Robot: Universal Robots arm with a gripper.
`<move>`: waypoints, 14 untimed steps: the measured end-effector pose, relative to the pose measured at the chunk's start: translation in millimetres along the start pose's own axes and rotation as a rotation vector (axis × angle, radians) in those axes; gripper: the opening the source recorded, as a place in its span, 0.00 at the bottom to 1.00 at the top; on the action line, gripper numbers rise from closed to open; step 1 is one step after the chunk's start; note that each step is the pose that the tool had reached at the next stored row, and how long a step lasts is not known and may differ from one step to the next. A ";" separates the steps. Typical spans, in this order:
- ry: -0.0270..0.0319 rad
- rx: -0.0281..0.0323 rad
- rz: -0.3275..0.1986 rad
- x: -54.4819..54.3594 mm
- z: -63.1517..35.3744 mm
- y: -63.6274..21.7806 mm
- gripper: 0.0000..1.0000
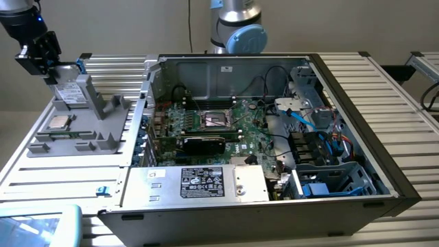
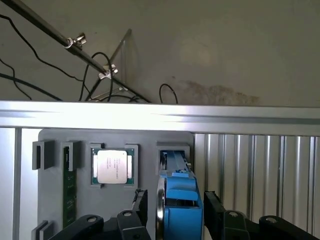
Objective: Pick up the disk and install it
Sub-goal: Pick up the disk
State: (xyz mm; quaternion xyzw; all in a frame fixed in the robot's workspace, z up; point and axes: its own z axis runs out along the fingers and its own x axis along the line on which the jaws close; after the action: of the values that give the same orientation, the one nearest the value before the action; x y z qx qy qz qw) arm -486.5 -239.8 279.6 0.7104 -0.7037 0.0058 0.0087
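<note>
Disk: silver-grey hard drive in a bright blue plastic carrier (image 2: 182,217), standing on edge in a slot of the holder, between the gripper's fingers.
Gripper: black two-fingered gripper (image 2: 176,195), spread wide, one of its fingers (image 2: 141,200) on each side of the carrier; whether they touch it cannot be told.
Holder: grey moulded plastic holder (image 2: 150,140), lying on the table.
Chip: small square silver CPU chip (image 2: 112,166), flat in a recess of the holder, just beside the disk's slot.
Memory: narrow green circuit strip (image 2: 69,192), in another slot, beyond the chip from the disk.
Table: ribbed aluminium table top (image 2: 260,170), with a bright aluminium rail (image 2: 160,116) along its far edge.
Background: beige wall (image 2: 240,50) beyond the rail, with black cables (image 2: 95,75) and a slanting dark rod (image 2: 50,30).
</note>
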 end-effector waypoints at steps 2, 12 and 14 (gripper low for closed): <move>0.0000 0.0000 0.000 0.0 0.0 0.0 0.57; -0.0017 0.0071 0.002 -0.2 1.6 0.3 0.57; -0.0025 0.0071 0.002 -0.5 2.3 0.3 0.57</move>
State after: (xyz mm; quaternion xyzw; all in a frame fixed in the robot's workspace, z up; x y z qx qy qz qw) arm -486.8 -239.4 277.2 0.7099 -0.7042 0.0075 0.0053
